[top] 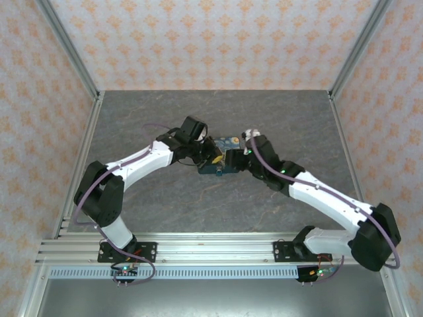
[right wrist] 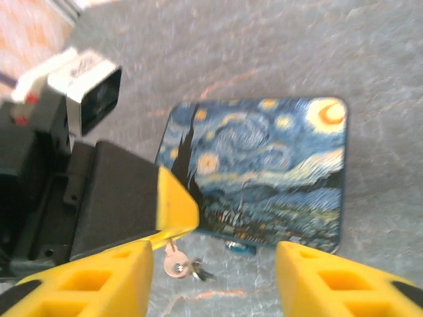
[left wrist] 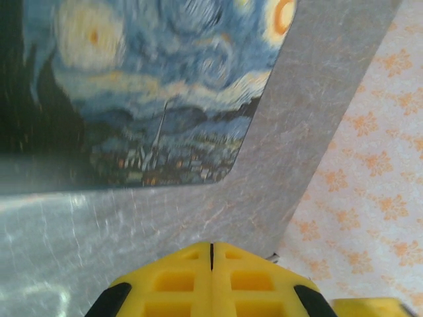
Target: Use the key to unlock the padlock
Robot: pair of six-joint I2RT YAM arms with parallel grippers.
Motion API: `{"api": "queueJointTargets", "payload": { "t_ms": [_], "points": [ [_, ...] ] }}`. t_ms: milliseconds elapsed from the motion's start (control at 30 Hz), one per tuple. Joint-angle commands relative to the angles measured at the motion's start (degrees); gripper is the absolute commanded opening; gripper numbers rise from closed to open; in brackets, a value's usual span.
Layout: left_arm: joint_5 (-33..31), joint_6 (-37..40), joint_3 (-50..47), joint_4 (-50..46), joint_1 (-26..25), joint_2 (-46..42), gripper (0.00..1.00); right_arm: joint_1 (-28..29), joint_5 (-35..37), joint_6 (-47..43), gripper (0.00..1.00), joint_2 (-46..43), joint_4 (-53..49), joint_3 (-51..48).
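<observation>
Top cam's high up behind the arm bases, looking down on the whole grey marbled table (top: 165, 198). Wrist cams peek past the left gripper (left wrist: 211, 247) and right gripper (right wrist: 215, 257), way closer. All three share the dark-blue box with a swirly starry-night print (top: 231, 160), mid-table.

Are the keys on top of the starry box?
No, the keys hang at the tip of the left hand, off the starry box, beside its edge.

A robotics lab test cell: boxed in by aluminium frame posts (top: 69, 49), lined with orange-flowered wallpaper (top: 218, 39), floored with a grey stone-look tabletop (top: 198, 205). Holds a left arm (top: 135, 166) and a right arm (top: 327, 193) bolted to a slotted rail (top: 211, 248), with what may be small lit circuit boards (top: 124, 269) below.
</observation>
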Motion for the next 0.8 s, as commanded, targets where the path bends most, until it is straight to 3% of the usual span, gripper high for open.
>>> {"api": "queueJointTargets", "payload": {
  "t_ms": [0,133,233,467,767],
  "points": [
    [-4.5,10.3,-3.1,7.5,2.2,-4.9,0.00,-3.9,-4.6,8.8,0.57,-3.8,1.6,-0.8],
    [-4.4,18.0,-6.2,15.9,3.4,-8.5,0.00,-9.1,-13.7,19.8,0.63,-4.7,11.2,-4.7],
    [-4.6,19.8,-8.5,21.7,3.7,-10.8,0.00,-11.3,-19.0,30.0,0.64,-3.4,24.7,-9.1],
    [-6.4,13.5,-12.8,37.1,4.0,-13.4,0.00,-11.5,-22.7,44.6,0.62,5.0,47.5,-12.2],
    [-8.6,3.9,-14.9,48.8,4.2,-10.6,0.00,-11.2,-20.2,47.7,0.56,8.8,56.9,-10.2]
  ]
}}
